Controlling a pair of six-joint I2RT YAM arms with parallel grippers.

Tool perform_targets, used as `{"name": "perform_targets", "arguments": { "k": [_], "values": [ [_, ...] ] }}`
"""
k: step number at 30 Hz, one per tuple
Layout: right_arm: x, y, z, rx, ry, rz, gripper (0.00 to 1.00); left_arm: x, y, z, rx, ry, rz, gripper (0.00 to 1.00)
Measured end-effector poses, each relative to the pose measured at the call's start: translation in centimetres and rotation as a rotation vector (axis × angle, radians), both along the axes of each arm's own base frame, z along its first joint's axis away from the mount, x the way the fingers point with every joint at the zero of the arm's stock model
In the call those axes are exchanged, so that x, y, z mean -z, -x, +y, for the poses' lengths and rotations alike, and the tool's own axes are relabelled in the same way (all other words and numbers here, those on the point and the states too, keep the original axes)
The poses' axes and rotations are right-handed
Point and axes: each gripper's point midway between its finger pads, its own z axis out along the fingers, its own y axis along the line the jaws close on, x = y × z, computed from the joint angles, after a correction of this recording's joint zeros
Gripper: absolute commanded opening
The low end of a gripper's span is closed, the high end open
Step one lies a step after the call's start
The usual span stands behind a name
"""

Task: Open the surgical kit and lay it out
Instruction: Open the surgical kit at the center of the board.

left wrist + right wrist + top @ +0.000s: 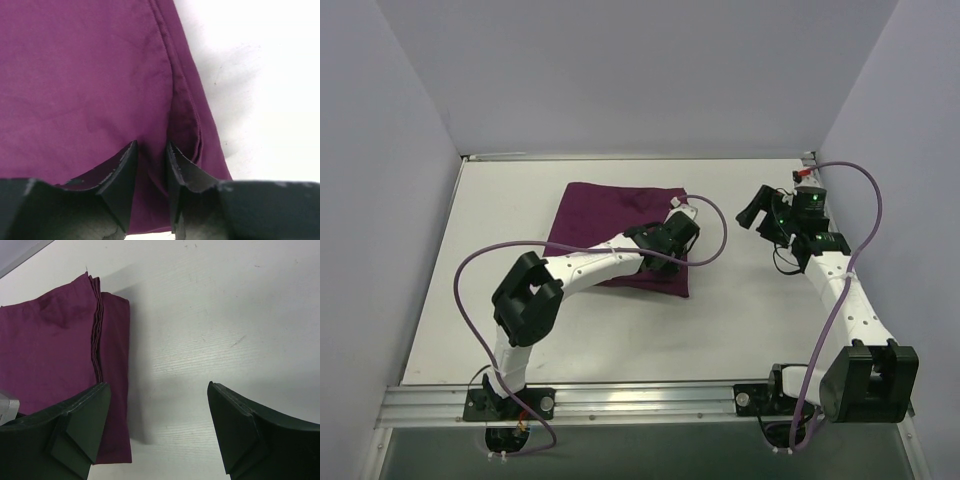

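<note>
The dark purple cloth wrap (605, 225) lies folded flat and closed on the white table (520, 320), left of centre and towards the far side. No tray or instruments are exposed, so the kit is judged not yet opened.

At the wrap's near right corner the left gripper (665, 235) is set low over the cloth. In the left wrist view its jaws stand narrow, with only a slim gap. Purple cloth is seen in that gap, just beside the stitched hem fold (182, 100). Whether a layer is actually pinched cannot be told.

The step in hand is judged to be taking hold of the top flap. It would be done well if only the uppermost layer at the hem were caught, not the whole stack. The stacked edges (96, 325) seen by the right wrist camera show that several layers lie together there. The lift would best be kept low and carried across the bundle, so that whatever is inside is not dragged or tipped.

Further right, the right gripper (752, 212) is held well apart from the wrap, above bare table. Its jaws stand wide and nothing is held between them.
</note>
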Motion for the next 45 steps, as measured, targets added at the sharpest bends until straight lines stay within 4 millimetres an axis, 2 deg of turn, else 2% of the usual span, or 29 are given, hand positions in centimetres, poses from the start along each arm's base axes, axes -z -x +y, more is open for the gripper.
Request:
{"name": "perform_targets", "arguments": {
  "k": [1, 2, 7, 10, 13, 17, 21, 24, 26, 28, 29, 30, 31, 32, 33, 35, 36, 39, 43, 45],
  "values": [
    [0.1, 0.1, 0.0, -0.002, -0.001, 0.002, 0.8, 0.0, 0.0, -0.1, 0.002, 0.007, 0.005, 0.25],
    [0.1, 0.1, 0.1, -0.003, -0.002, 0.004, 0.8, 0.0, 0.1, -0.2, 0.005, 0.014, 0.009, 0.02],
    [0.4, 0.2, 0.0, -0.004, 0.0, 0.007, 0.79, 0.0, -0.2, -0.2, 0.012, 0.047, 0.04, 0.02],
    [0.7, 0.3, 0.1, -0.006, 0.001, 0.013, 0.79, -0.8, -1.5, 0.5, -0.003, 0.118, 0.083, 0.02],
    [0.9, 0.3, 0.2, -0.016, -0.002, 0.008, 0.79, -3.1, -4.6, 3.1, -0.064, 0.214, 0.096, 0.02],
    [1.1, -0.1, 0.6, -0.033, -0.012, 0.004, 0.79, -7.5, -8.8, 8.6, -0.172, 0.321, 0.05, 0.02],
    [1.8, -0.4, 1.6, -0.065, -0.018, 0.019, 0.79, -11.9, -11.7, 16.6, -0.314, 0.411, -0.023, 0.02],
    [2.6, -0.3, 4.5, -0.139, -0.009, 0.045, 0.79, -14.0, -12.8, 25.5, -0.482, 0.435, -0.073, 0.02],
    [2.8, -0.3, 7.0, -0.204, 0.0, 0.055, 0.78, -15.2, -13.3, 32.9, -0.626, 0.425, -0.123, 0.04],
    [2.8, -0.2, 10.0, -0.277, 0.003, 0.054, 0.78, -15.8, -12.6, 40.6, -0.788, 0.391, -0.168, 0.36],
    [2.7, -0.2, 11.2, -0.306, 0.005, 0.052, 0.78, -16.0, -11.7, 45.0, -0.887, 0.375, -0.188, 0.38],
    [2.5, -0.1, 12.5, -0.336, 0.008, 0.047, 0.78, -16.0, -10.7, 47.5, -0.95, 0.365, -0.196, 0.5],
    [2.4, -0.1, 13.8, -0.363, 0.014, 0.044, 0.78, -16.4, -9.5, 50.6, -1.03, 0.347, -0.22, 0.68],
    [2.2, -0.1, 15.0, -0.385, 0.027, 0.038, 0.78, -16.4, -8.2, 52.7, -1.094, 0.326, -0.238, 0.95],
    [1.8, -0.2, 16.6, -0.418, 0.034, 0.028, 0.78, -16.4, -6.9, 53.9, -1.139, 0.312, -0.25, 0.94],
    [1.0, -0.4, 20.1, -0.492, 0.054, 0.001, 0.79, -16.7, -5.2, 53.6, -1.167, 0.316, -0.267, 0.94],
    [0.6, -0.4, 21.9, -0.529, 0.066, -0.016, 0.8, -16.9, -4.6, 52.6, -1.149, 0.317, -0.27, 0.94],
    [0.0, 0.1, 26.9, -0.646, 0.115, -0.062, 0.81, -18.1, -4.7, 50.5, -1.091, 0.312, -0.291, 0.94],
    [1.0, 1.3, 32.8, -0.79, 0.175, -0.089, 0.81, -18.8, -5.5, 46.7, -0.981, 0.315, -0.287, 0.94],
    [2.5, 1.6, 35.0, -0.846, 0.204, -0.079, 0.8, -18.8, -5.6, 44.2, -0.915, 0.326, -0.281, 0.94]
  ]
}}
